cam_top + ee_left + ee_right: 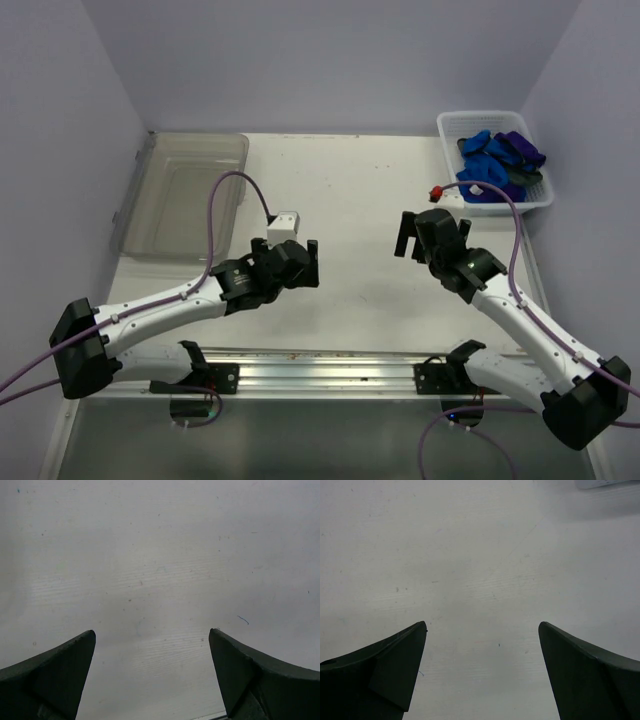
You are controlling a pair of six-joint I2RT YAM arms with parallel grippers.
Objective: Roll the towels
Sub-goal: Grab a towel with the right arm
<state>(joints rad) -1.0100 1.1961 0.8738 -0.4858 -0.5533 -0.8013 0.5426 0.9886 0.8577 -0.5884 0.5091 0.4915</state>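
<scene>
Towels (497, 160) are not lying between either pair of jaws — both wrist views are showing only speckled table (150, 555) between the dark fingers (50, 675). The left gripper (152, 635) is holding its jaws spread wide with nothing in them, and the right gripper (482, 625) is doing the same. Each is hanging over the middle of the table, the two turned roughly toward one another with tabletop between them. Moving outward, the towels are sitting heaped in a white basket (446, 150) at the far right corner, with blue ones making up most of the pile and purple ones showing along its far right side. They are bunched and overlapping, so no single towel is showing a long axis that can be read; that is probably waiting on one being drawn out and laid flat. None is lying on the table, so the rolling itself is not yet beginning. From the jaws, the basket is lying beyond and to the right of the right gripper, near it, and well apart from the left gripper, with the right arm (520, 320) standing between. The right arm is therefore looking like the one to reach in first — a judgement, made on nearness alone. A clear bin (200, 140) is standing at the far left, beside the left arm (160, 305).
</scene>
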